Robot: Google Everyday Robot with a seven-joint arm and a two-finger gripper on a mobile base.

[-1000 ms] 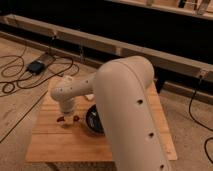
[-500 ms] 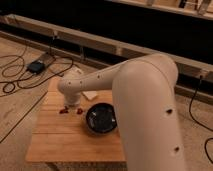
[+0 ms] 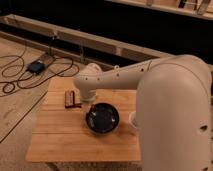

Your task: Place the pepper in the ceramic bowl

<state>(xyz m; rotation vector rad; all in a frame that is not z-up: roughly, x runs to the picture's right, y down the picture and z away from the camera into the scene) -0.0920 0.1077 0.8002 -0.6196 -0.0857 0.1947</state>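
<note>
Now, claw (image 3: 81, 101): hanging at the arm's end, state: cannot tell.
Dark block (image 3: 76, 105): lying left of the ceramic bowl (image 3: 102, 118) on the tabletop (image 3: 60, 140), just beside the claw.

Tool (image 3: 90, 101) beside ceramic bowl (image 3: 102, 118)

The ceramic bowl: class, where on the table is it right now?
In the camera view, the ceramic bowl sits near the middle of the wooden table, right of the dark block, just below the gripper and beside the white cup.
</note>
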